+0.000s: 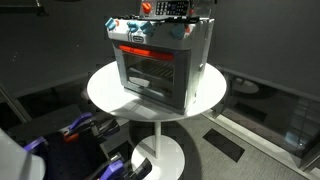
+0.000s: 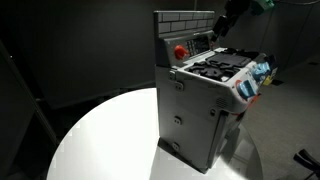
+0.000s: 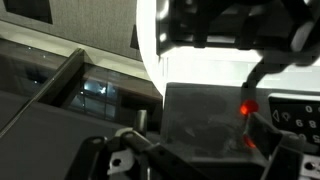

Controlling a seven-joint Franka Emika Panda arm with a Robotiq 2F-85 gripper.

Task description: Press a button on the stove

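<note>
The stove (image 1: pixel 160 70) is a small grey toy oven with a dark glass door and a red handle bar, standing on a round white table (image 1: pixel 105 95). It also shows in an exterior view (image 2: pixel 205 105), with black burners on top, coloured knobs (image 2: pixel 255 80) on its front edge and a red button (image 2: pixel 180 52) on its raised back panel. My gripper (image 1: pixel 172 8) hovers just above the back panel, at the top of the frame in the second exterior view (image 2: pixel 232 18). In the wrist view its fingers (image 3: pixel 200 150) look spread and empty over a grey panel with a red glow (image 3: pixel 247 108).
The table (image 2: pixel 100 135) stands on a white pedestal base (image 1: pixel 155 155). Blue and purple clamps sit on my base cart beside it. Dark curtains and walls surround the scene.
</note>
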